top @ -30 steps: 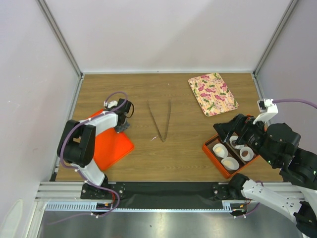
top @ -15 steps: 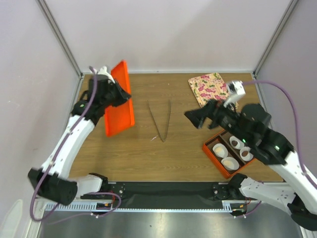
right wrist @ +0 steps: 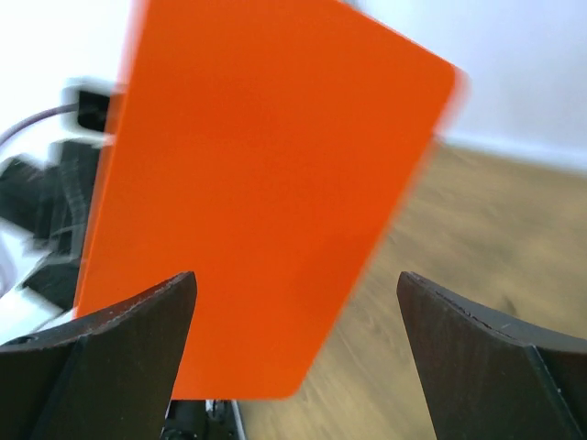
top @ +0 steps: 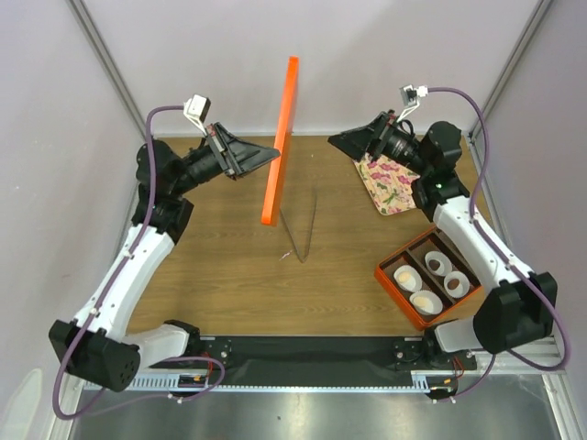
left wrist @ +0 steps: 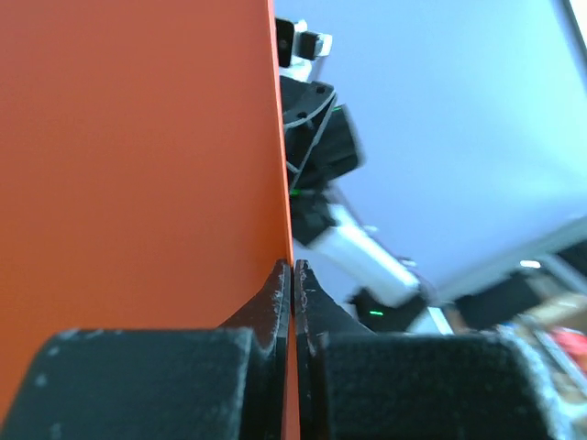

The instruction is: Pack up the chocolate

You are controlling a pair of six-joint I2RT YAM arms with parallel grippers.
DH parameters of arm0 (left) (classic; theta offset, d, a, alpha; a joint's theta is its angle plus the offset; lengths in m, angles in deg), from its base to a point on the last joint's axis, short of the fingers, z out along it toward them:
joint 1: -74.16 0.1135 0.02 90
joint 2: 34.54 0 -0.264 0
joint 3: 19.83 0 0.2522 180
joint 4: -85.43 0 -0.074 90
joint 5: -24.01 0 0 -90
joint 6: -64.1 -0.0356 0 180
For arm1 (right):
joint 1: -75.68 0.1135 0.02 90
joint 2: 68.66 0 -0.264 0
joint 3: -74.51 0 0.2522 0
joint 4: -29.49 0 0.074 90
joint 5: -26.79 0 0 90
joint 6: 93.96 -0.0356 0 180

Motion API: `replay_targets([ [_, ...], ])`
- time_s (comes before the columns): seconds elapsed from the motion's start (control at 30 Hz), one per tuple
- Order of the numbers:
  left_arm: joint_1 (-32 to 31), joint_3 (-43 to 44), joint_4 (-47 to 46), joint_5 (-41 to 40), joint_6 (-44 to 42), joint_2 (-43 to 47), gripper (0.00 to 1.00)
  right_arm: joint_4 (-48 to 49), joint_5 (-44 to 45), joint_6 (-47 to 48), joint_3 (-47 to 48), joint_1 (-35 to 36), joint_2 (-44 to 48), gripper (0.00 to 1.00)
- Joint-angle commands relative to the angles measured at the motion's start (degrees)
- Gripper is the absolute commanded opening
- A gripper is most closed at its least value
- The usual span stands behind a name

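My left gripper [top: 269,157] is shut on the edge of a flat orange lid [top: 279,137] and holds it upright, high above the table; in the left wrist view the jaws [left wrist: 293,268] pinch the lid [left wrist: 138,165]. My right gripper [top: 337,140] is open and empty, raised and facing the lid from the right, apart from it. In the right wrist view the lid [right wrist: 266,174] fills the space ahead of the open gripper [right wrist: 298,353]. The orange box [top: 389,275] at the front right holds several white paper cups; dark brown chocolate [top: 455,285] shows in two of them.
Metal tongs [top: 299,225] lie on the wooden table under the lid. A floral tray [top: 394,179] lies at the back right, below the right arm. The enclosure's walls stand close on both sides and at the back.
My left arm has lifted the orange lid off the table's left side and swung it upright to the middle. My right arm has risen from the box to face the lid.
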Motion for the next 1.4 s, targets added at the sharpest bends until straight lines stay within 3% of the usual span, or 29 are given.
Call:
replay_targets([
  [0.0, 0.0, 1.9, -21.1, 6.1, 14.5, -0.6, 0.00, 31.4, -12.1, -4.6, -1.9, -1.0, -3.9, 1.00],
  [0.1, 0.0, 2.6, -28.8, 7.1, 20.4, -1.7, 0.00, 53.1, -15.5, -15.5, -1.2, -1.5, -9.7, 1.00],
  [0.37, -0.3, 6.5, -26.7, 6.4, 22.0, -2.1, 0.00, 68.0, -16.5, -29.1, 7.1, -1.3, -22.4, 1.00],
  [0.8, -5.8, 11.9, -24.1, 3.8, 19.2, -5.6, 0.00, 71.9, -23.7, -36.4, 23.6, 2.9, -34.5, 1.00],
  [1.2, -6.2, 17.5, -25.1, 4.1, 19.3, -9.7, 0.00, 72.1, -24.0, -34.6, 25.9, 4.6, -30.9, 1.00],
  [1.37, -2.8, 17.7, -27.3, 4.4, 21.8, -11.5, 0.00, 72.1, -19.1, -36.0, 27.4, 2.8, -29.9, 0.99],
])
